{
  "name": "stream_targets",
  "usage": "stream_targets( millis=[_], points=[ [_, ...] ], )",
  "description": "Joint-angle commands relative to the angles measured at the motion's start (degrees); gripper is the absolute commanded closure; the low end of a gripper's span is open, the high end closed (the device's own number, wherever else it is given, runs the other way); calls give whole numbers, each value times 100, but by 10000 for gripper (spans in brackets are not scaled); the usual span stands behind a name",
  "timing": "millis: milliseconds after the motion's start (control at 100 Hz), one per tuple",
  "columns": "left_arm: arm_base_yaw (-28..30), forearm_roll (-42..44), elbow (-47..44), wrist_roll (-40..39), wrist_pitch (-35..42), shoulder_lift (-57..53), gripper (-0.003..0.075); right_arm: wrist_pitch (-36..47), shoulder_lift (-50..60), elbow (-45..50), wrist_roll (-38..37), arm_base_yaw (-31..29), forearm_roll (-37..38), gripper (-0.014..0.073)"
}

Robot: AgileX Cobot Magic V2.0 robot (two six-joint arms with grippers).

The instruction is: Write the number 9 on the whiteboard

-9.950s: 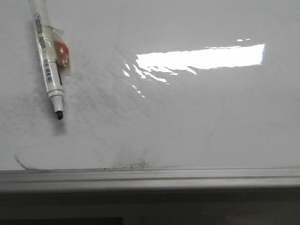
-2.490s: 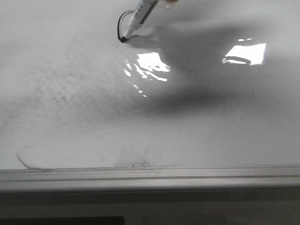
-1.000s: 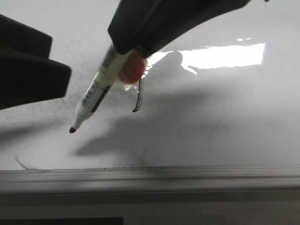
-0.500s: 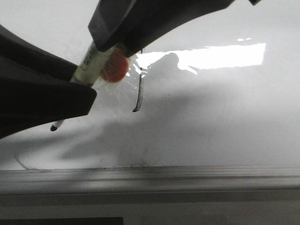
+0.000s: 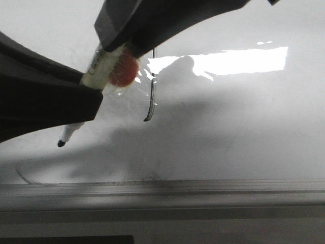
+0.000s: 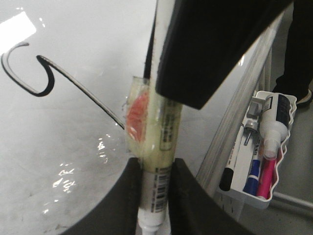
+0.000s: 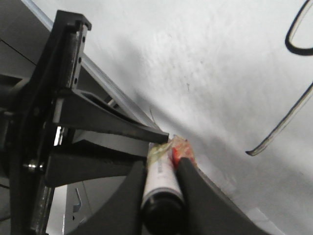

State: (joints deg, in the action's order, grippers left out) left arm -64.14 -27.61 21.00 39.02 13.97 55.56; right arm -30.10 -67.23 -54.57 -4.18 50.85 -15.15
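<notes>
The whiteboard (image 5: 244,132) fills the front view. The number 9 is drawn in thin black marker; only its hooked tail (image 5: 151,104) shows there, the loop hidden behind my right arm. Its loop and tail show in the left wrist view (image 6: 73,83) and right wrist view (image 7: 288,117). A white marker (image 5: 104,68) with taped orange blob (image 5: 124,72) hangs tip-down just off the board. My right gripper (image 5: 118,43) is shut on its upper end (image 7: 159,183). My left gripper (image 5: 94,96) is shut on its lower barrel (image 6: 155,188).
The grey metal bottom rail (image 5: 203,195) runs along the board's lower edge. A white tray (image 6: 281,139) beside the rail holds several markers and a bottle. Faint grey erase smears and a bright glare patch (image 5: 238,60) mark the board.
My left gripper came in from the left and closed on the marker's lower barrel while the right gripper kept hold. The marker shifted left, away from the finished 9.
</notes>
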Motion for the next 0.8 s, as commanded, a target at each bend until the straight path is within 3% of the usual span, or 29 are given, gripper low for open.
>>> stream_targets(
  millis=[0, 80, 130, 420, 610, 790],
  points=[
    [-23, -449, 186, -123, 477, -59, 741, 459, 118, -204, 23, -4, -133, 356],
    [-23, -664, 186, -123, 533, -59, 741, 528, 118, -204, 23, -4, -133, 204],
    [-23, -977, 186, -123, 654, -71, 741, 619, 118, -204, 23, -4, -133, 167],
    [-11, -4206, 186, -123, 1228, -71, 741, 968, 401, -204, 23, -16, -133, 178],
    [-11, -4839, 186, -111, 1400, -60, 741, 970, 504, -204, 23, -16, -133, 178],
    [-11, -4928, 186, -111, 1390, -60, 741, 959, 504, -204, 23, -16, -133, 178]
  ],
)
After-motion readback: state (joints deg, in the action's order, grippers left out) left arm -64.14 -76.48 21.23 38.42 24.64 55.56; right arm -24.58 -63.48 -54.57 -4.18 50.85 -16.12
